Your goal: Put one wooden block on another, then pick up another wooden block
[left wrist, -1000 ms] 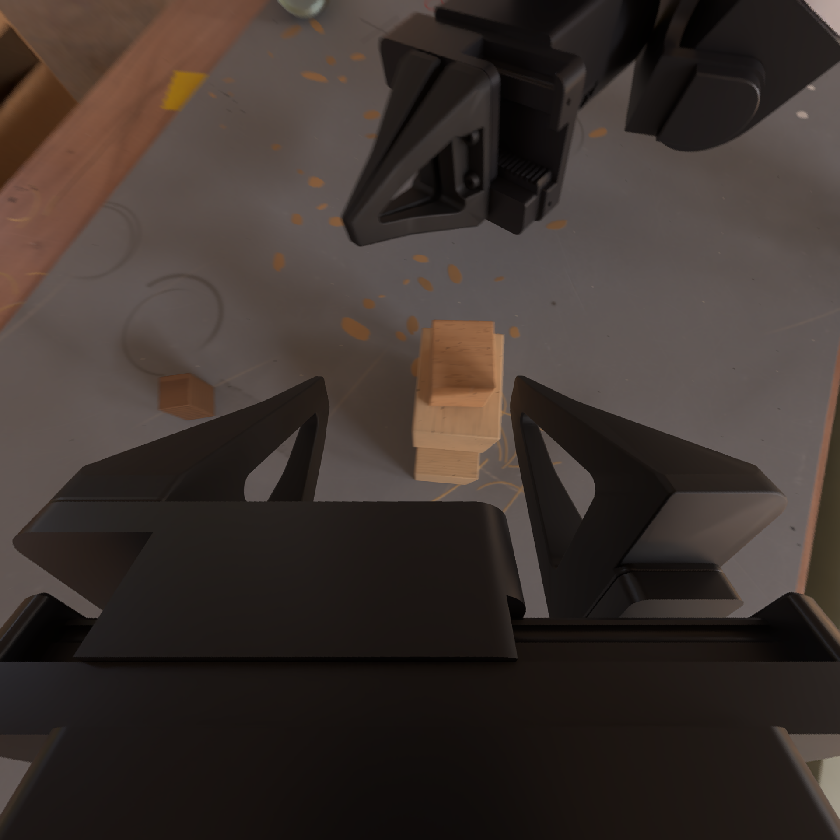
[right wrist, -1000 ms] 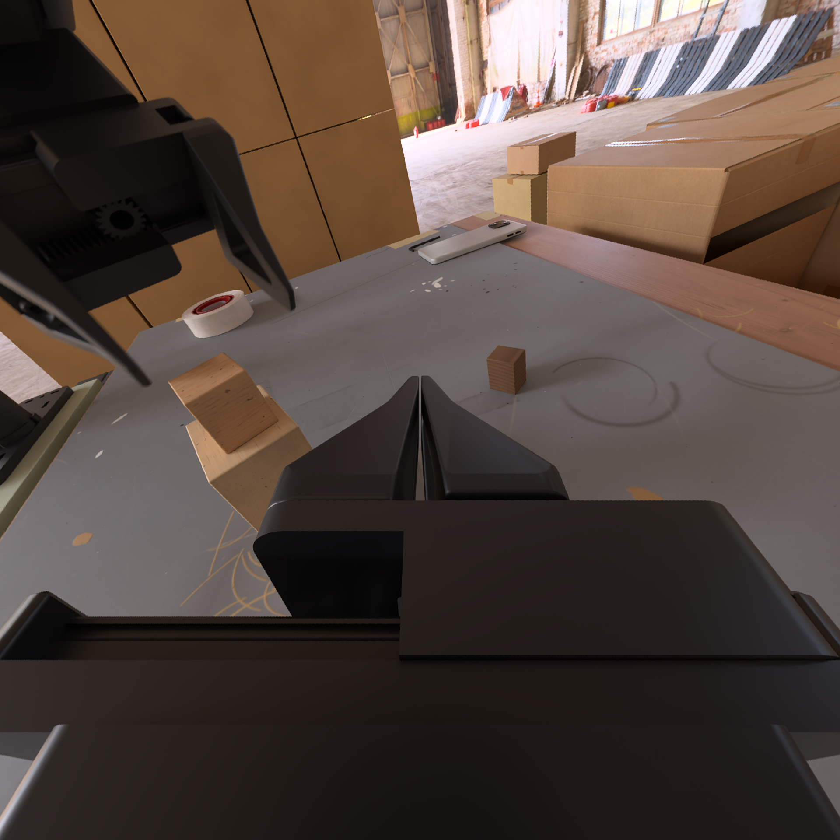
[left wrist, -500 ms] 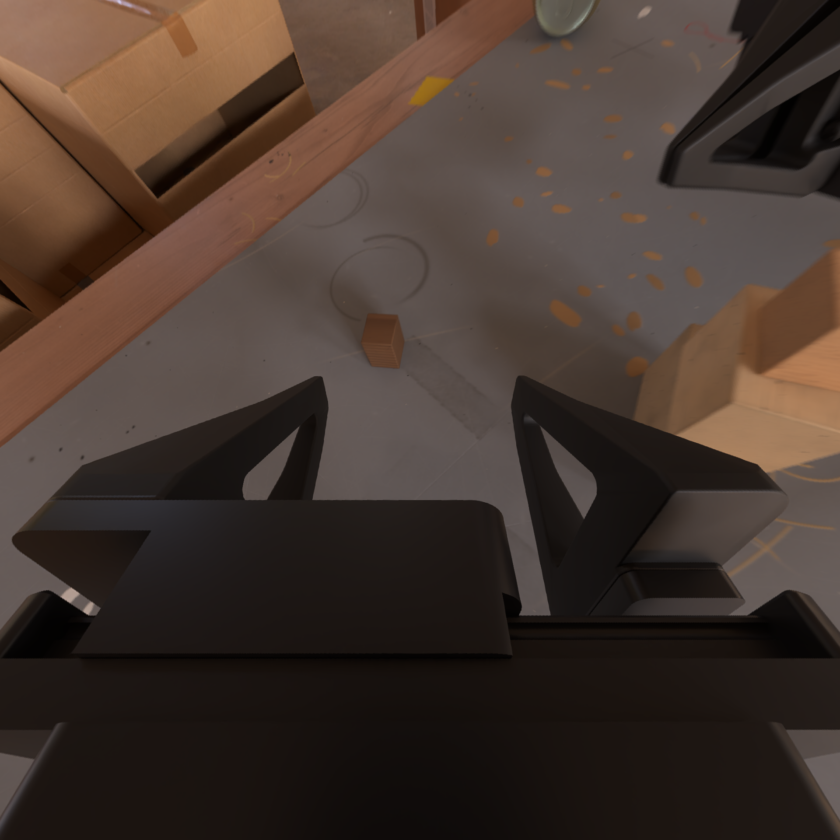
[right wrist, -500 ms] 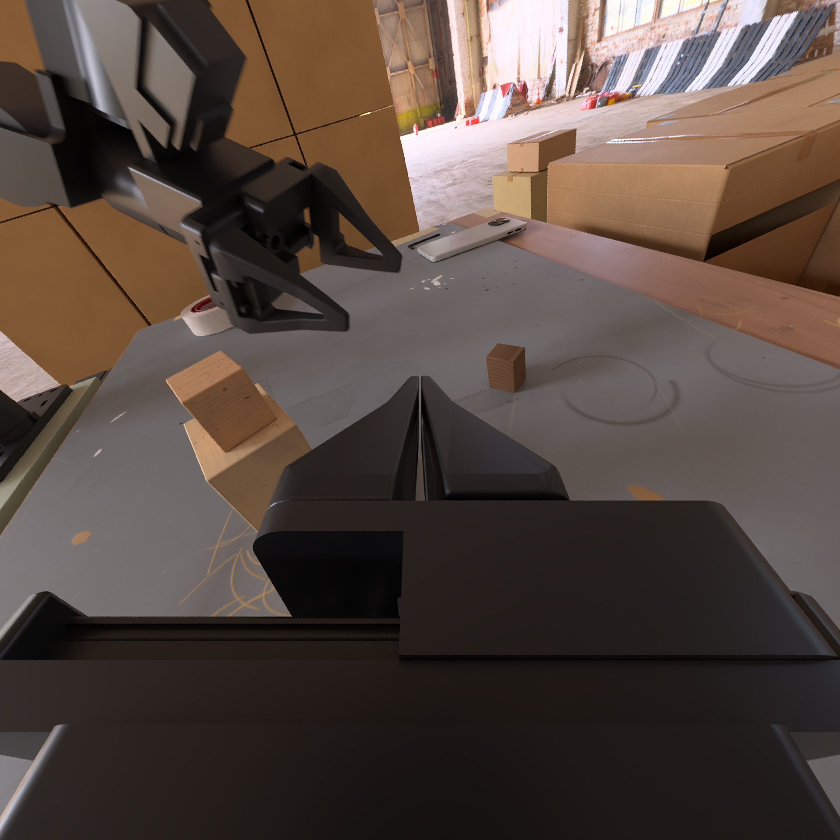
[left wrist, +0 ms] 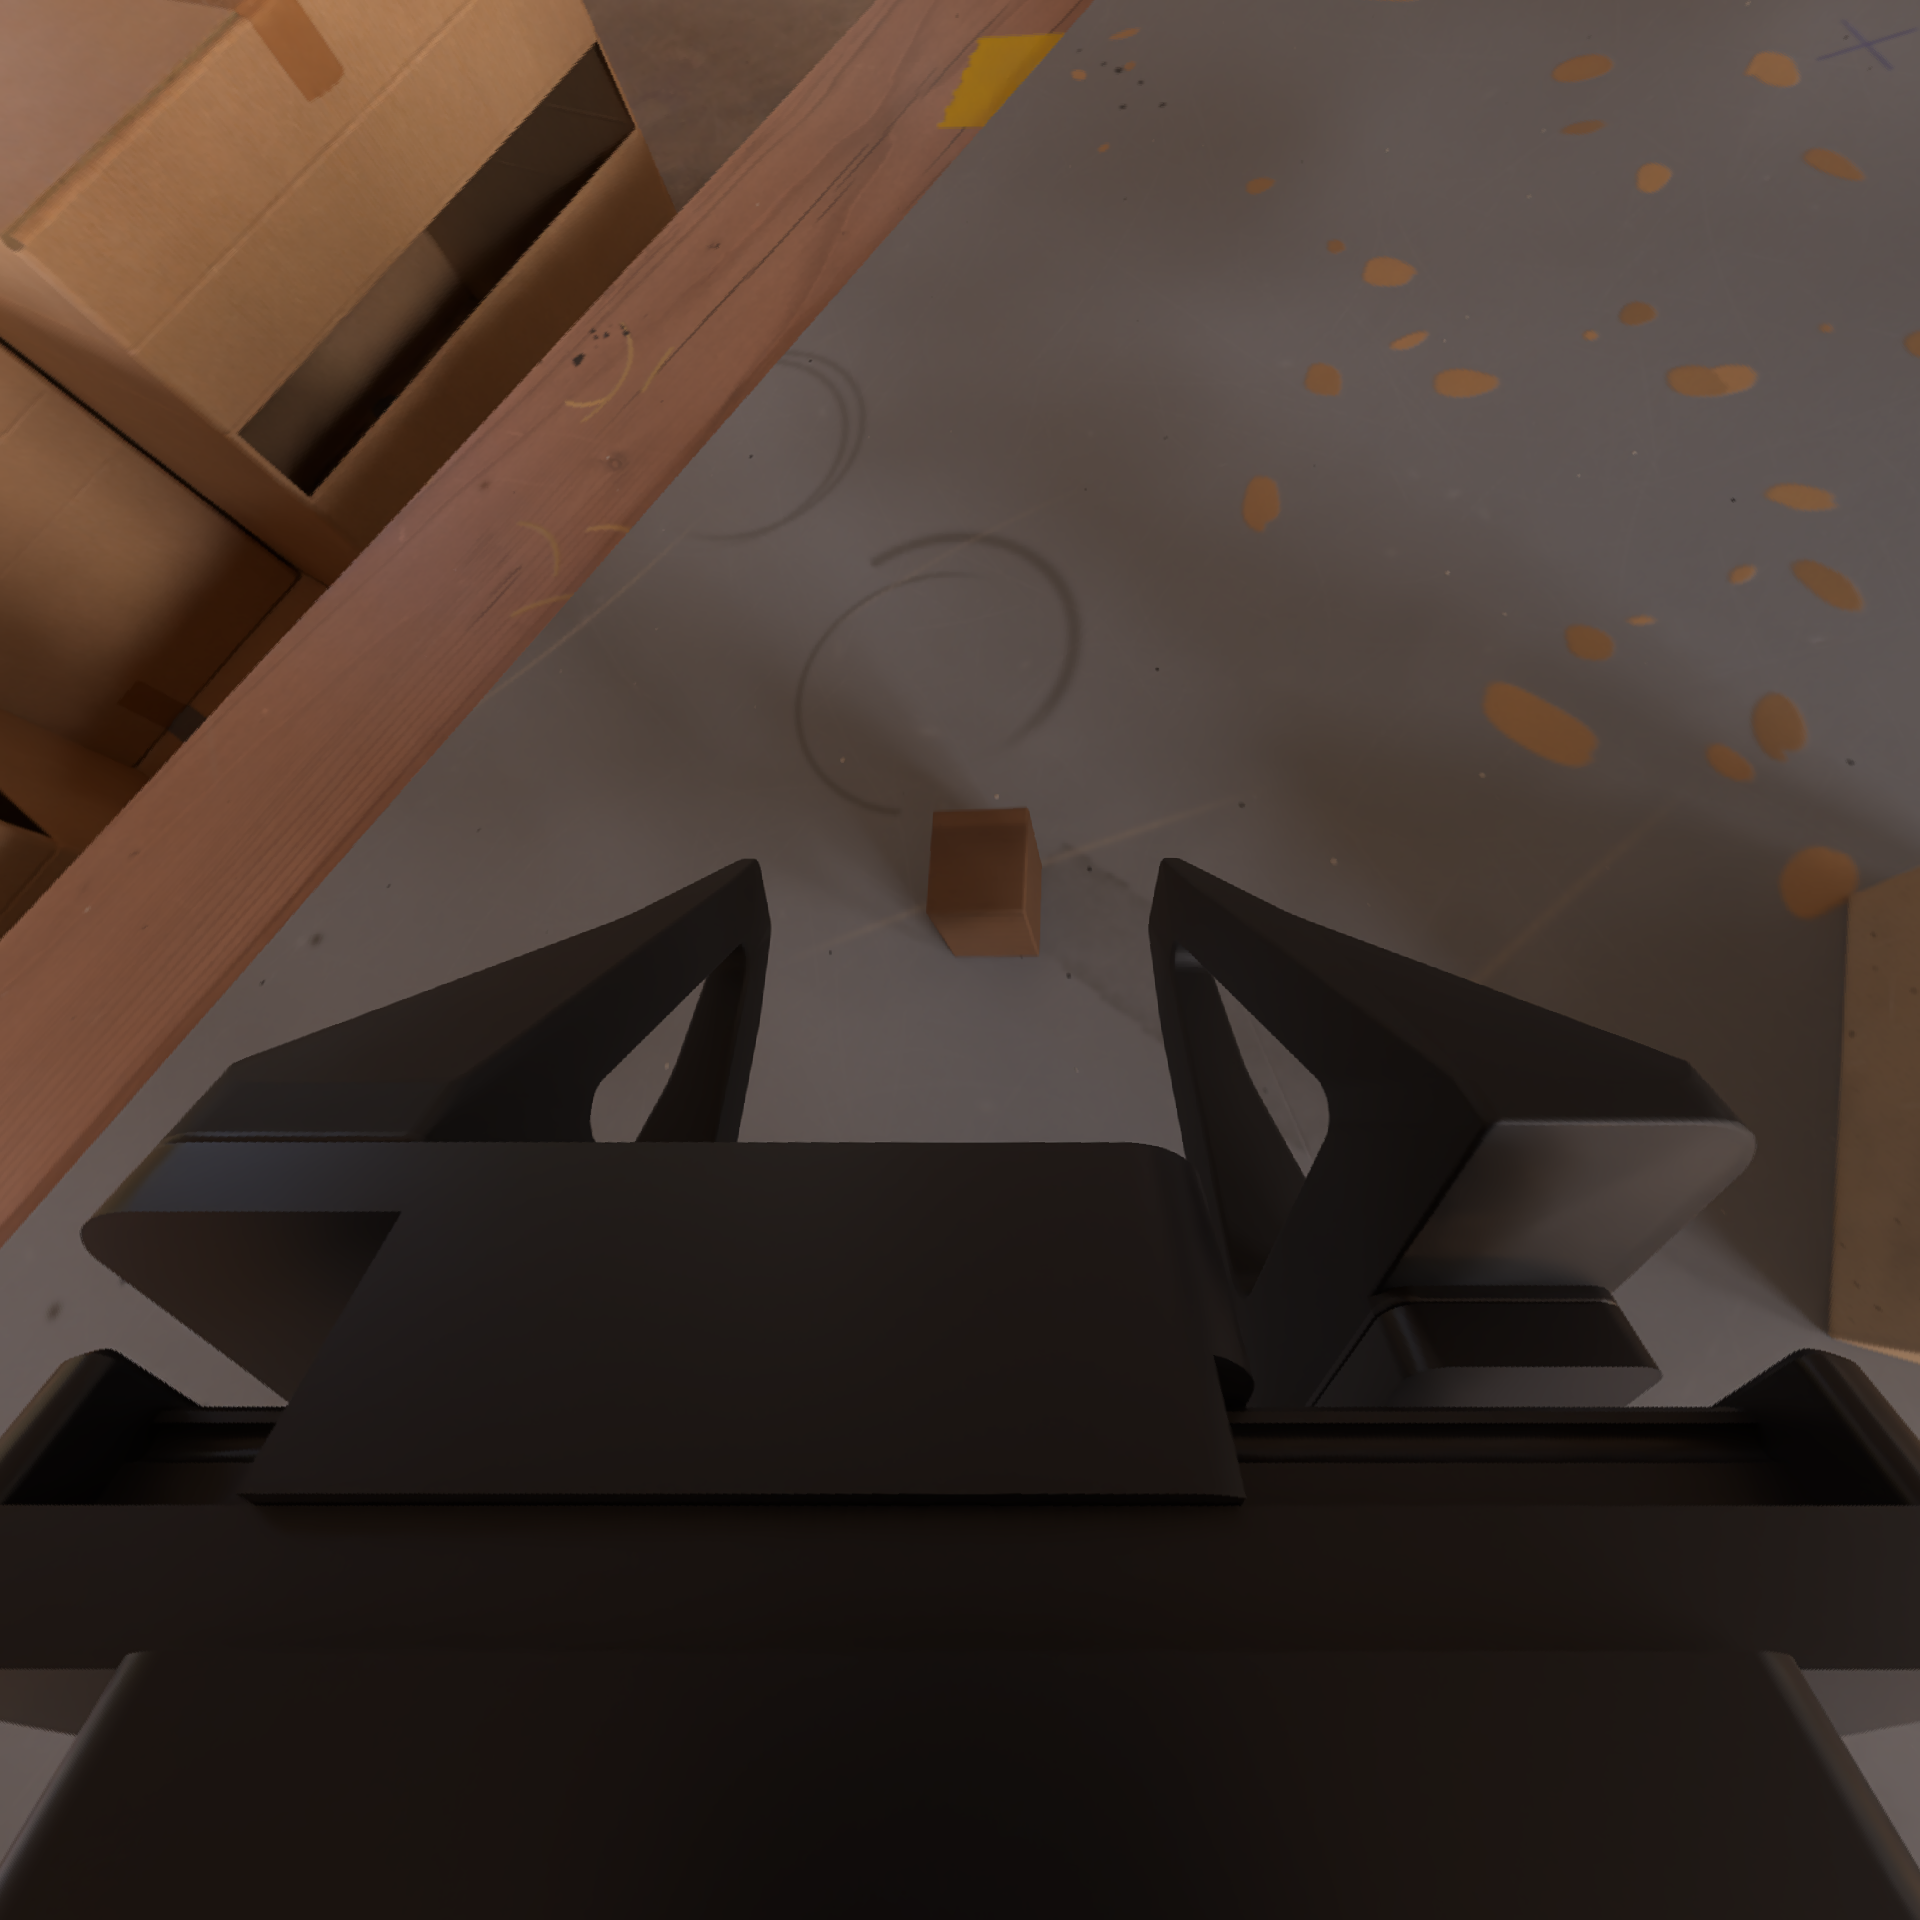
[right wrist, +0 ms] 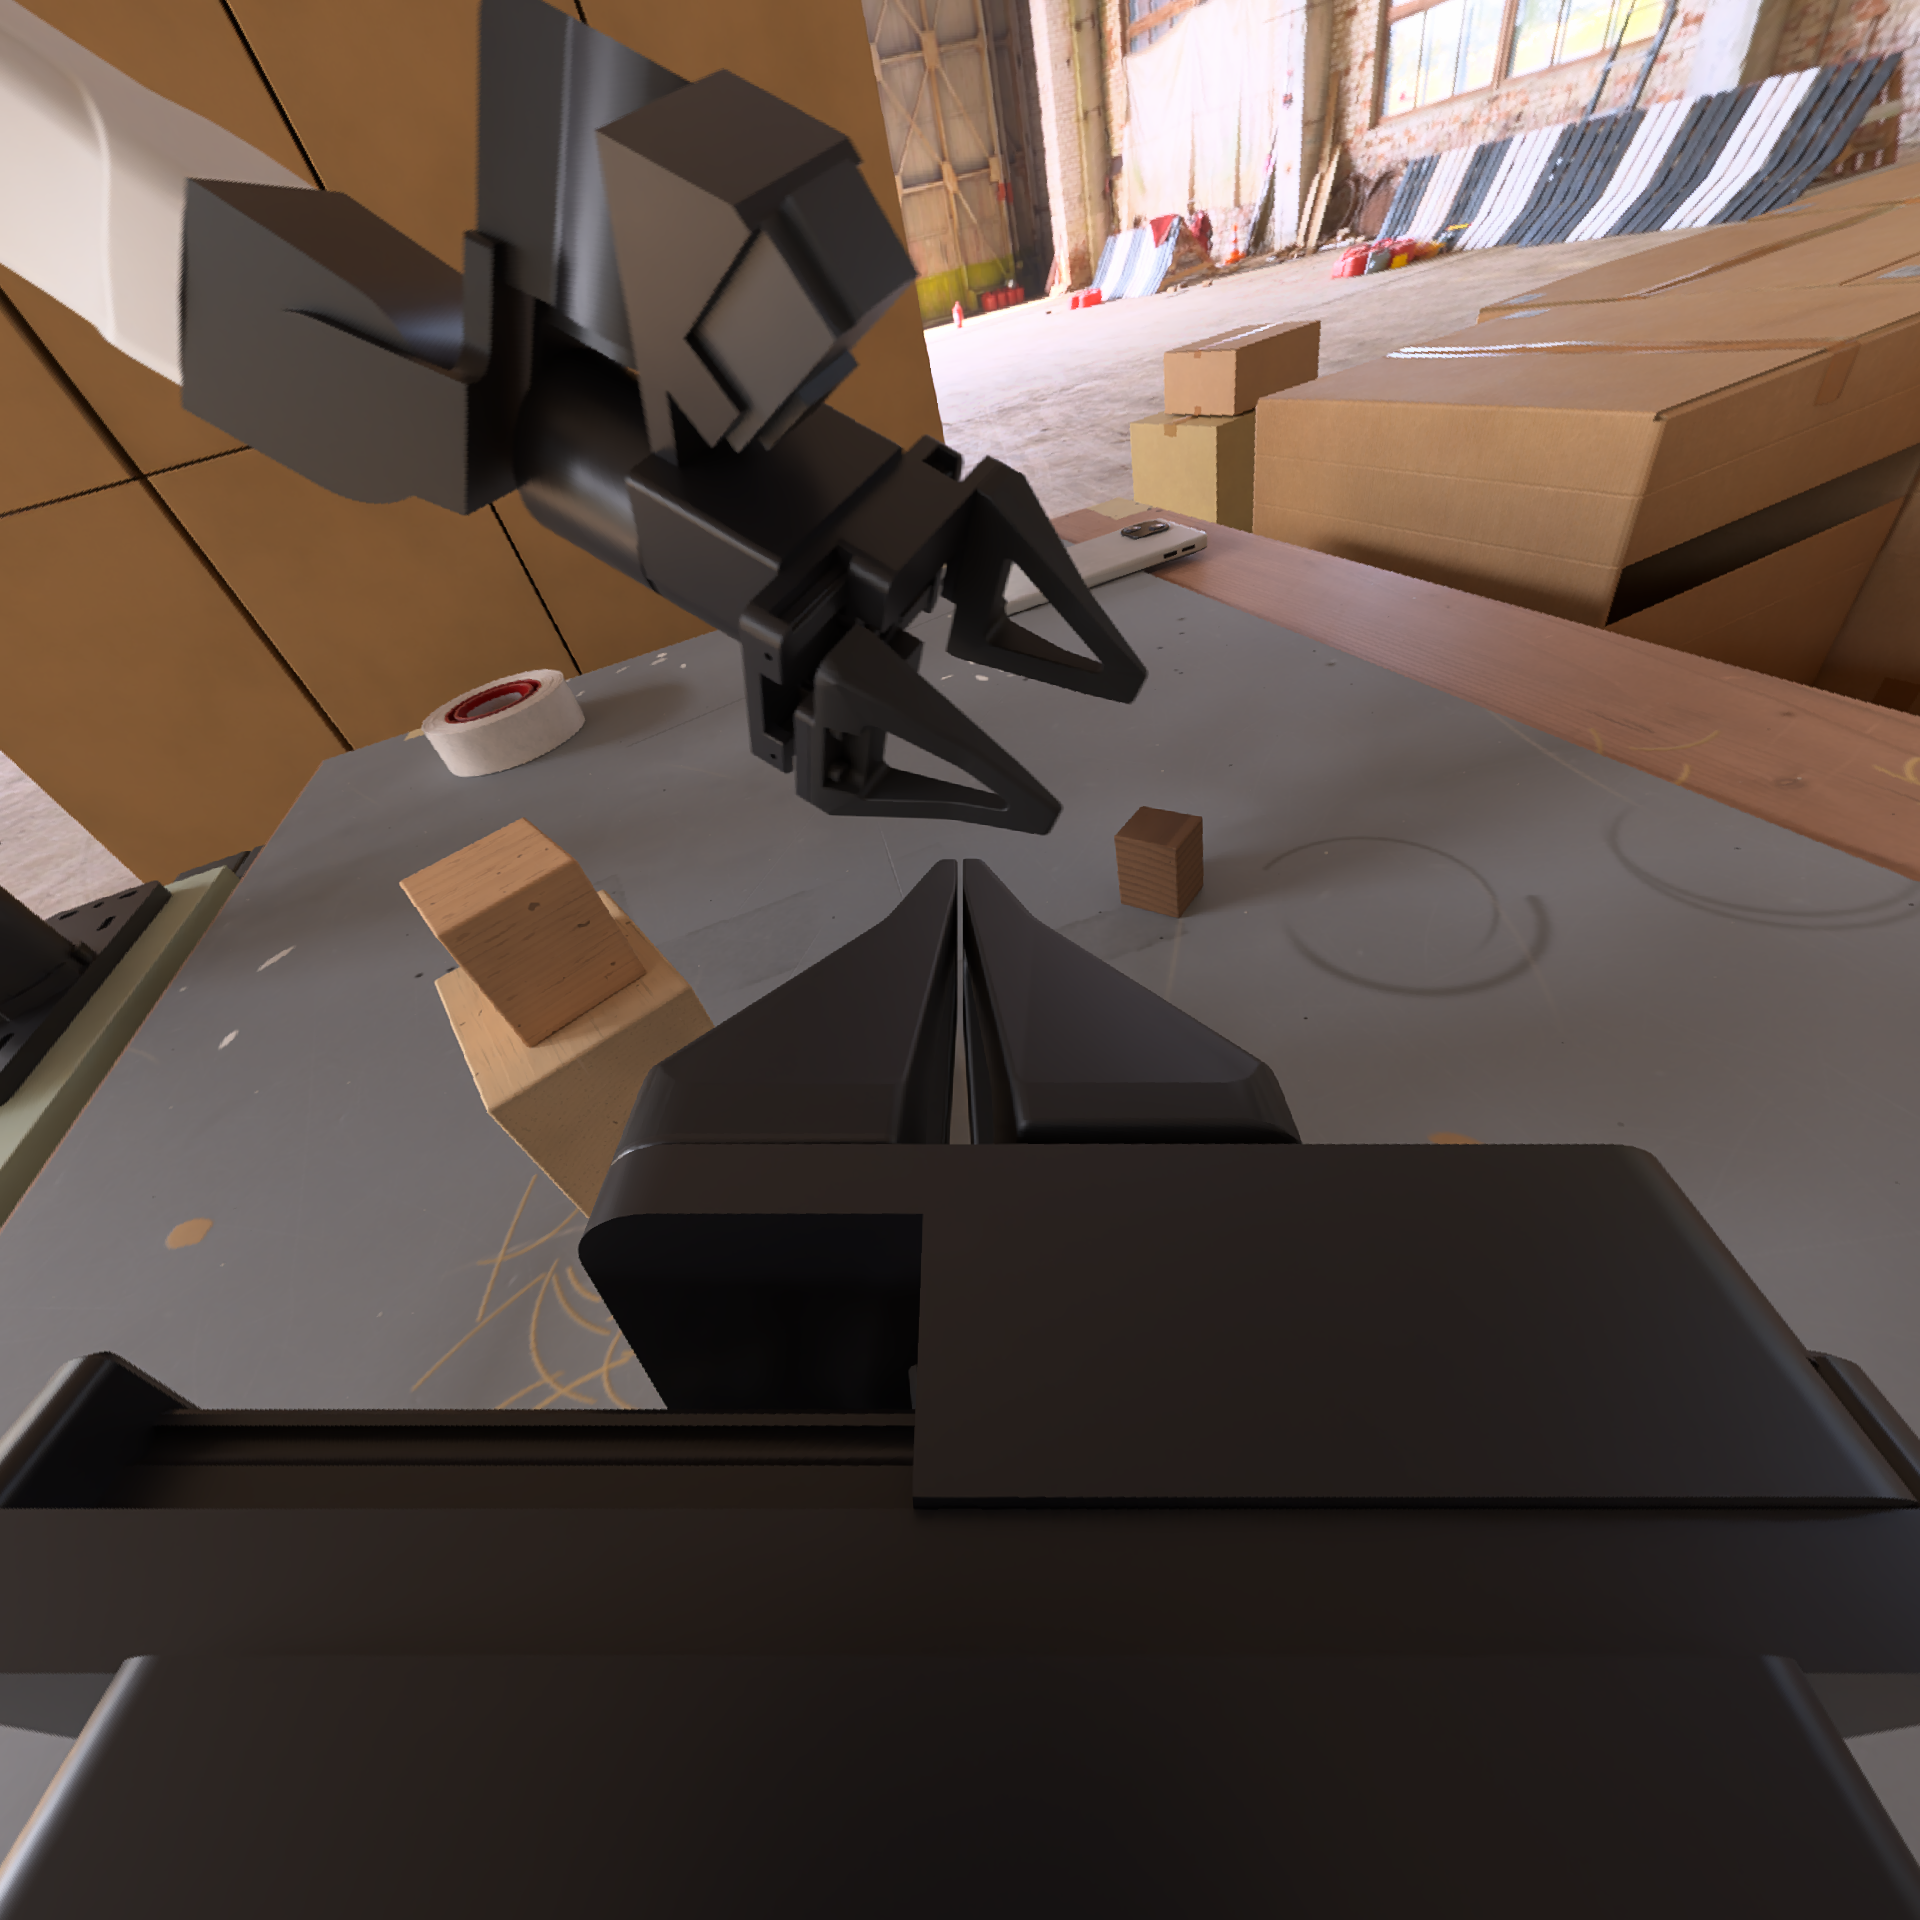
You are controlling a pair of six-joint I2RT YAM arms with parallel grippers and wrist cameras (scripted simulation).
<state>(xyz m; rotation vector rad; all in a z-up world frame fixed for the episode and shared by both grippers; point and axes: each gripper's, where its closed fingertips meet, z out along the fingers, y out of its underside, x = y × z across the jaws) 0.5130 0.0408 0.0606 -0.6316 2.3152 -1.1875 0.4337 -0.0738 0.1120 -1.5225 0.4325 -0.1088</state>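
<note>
Spread wide and holding nothing, the left claw is hanging above the grey surface with the small dark wooden block lying just ahead of the gap between its fingertips. Taking that block as the landmark and reading the right wrist view from left to right: far to its left, near the rear edge of the surface, a roll of white tape is lying flat; nearer on the left, a pale block is sitting skewed on a larger pale block, so the stacking step looks done. Between that stack and the small dark wooden block, the left claw is pointing down at a slant. The right claw is sitting clenched on nothing, well short of the block. Behind the block, a phone is lying near a wooden plank.

Judging from this, the pick-up is about to begin. The block is small and light, so a slanted descent could clip its top edge and knock it over or slide it away. A swing back toward the stack could also nudge the skewed upper block off.
</note>
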